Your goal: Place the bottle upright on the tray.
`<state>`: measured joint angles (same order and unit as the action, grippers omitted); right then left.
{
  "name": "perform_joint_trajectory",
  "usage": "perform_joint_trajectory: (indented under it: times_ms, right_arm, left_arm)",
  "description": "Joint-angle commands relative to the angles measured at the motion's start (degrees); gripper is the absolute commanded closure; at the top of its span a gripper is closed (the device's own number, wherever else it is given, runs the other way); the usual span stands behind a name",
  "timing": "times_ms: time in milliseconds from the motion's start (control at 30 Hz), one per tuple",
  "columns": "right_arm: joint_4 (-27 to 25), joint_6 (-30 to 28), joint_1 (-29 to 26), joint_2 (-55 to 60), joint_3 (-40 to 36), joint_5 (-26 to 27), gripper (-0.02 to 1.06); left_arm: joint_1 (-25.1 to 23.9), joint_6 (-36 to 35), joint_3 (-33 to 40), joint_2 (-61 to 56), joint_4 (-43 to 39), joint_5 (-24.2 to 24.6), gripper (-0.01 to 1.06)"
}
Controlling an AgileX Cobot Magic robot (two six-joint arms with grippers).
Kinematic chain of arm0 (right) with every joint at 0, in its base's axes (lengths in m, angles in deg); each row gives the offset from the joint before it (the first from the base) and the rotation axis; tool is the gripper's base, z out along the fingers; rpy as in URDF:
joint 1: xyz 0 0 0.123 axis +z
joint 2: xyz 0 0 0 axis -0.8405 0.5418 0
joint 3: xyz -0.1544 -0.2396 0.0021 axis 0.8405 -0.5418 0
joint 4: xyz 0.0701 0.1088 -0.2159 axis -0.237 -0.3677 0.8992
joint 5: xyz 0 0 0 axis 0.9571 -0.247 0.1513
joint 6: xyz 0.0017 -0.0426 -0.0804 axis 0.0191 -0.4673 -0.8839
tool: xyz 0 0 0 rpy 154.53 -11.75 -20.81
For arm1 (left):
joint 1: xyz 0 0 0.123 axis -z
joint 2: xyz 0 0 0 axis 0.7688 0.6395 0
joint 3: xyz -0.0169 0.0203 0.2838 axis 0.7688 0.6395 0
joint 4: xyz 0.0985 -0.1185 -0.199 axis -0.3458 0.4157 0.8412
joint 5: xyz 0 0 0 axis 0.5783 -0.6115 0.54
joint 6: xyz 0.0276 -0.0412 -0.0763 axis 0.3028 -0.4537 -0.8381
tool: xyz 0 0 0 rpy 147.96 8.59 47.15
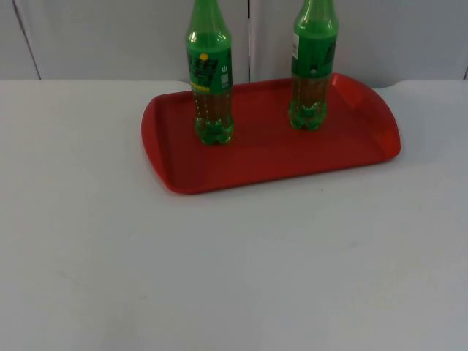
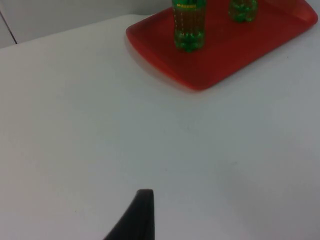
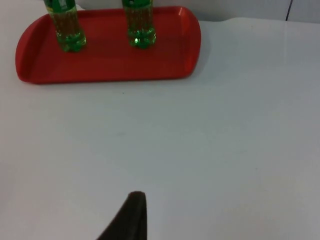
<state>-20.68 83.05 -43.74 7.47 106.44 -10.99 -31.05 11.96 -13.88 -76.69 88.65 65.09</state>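
On the red tray [image 1: 267, 157], both bottles [image 1: 211, 80] [image 1: 313, 69] stood upright. You could keep both arms waiting well back; I couldn't tell their jaws' state.

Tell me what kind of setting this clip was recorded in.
Probably a lab or test bench rather than a home: a bare white table top ending at a grey partition wall, with just a red tray carrying two upright green bottles.
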Motion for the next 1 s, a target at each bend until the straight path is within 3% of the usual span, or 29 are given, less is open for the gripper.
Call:
perform_joint_trajectory:
  times_ms: [0, 767, 967]
  right_arm:
    - [-0.75, -1.10, -0.22, -0.12, -0.46, 0.38, -0.01]
    - [-1.14, -0.91, -0.34, -0.12, -0.46, 0.38, -0.01]
    - [-1.14, -0.91, -4.45, -0.12, -0.46, 0.38, -0.01]
  left_arm:
    - [0.10, -0.11, 0.20, -0.20, 0.04, -0.09, 0.00]
    - [0.10, -0.11, 0.20, -0.20, 0.04, -0.09, 0.00]
    - [0.10, -0.11, 0.20, -0.20, 0.04, -0.09, 0.00]
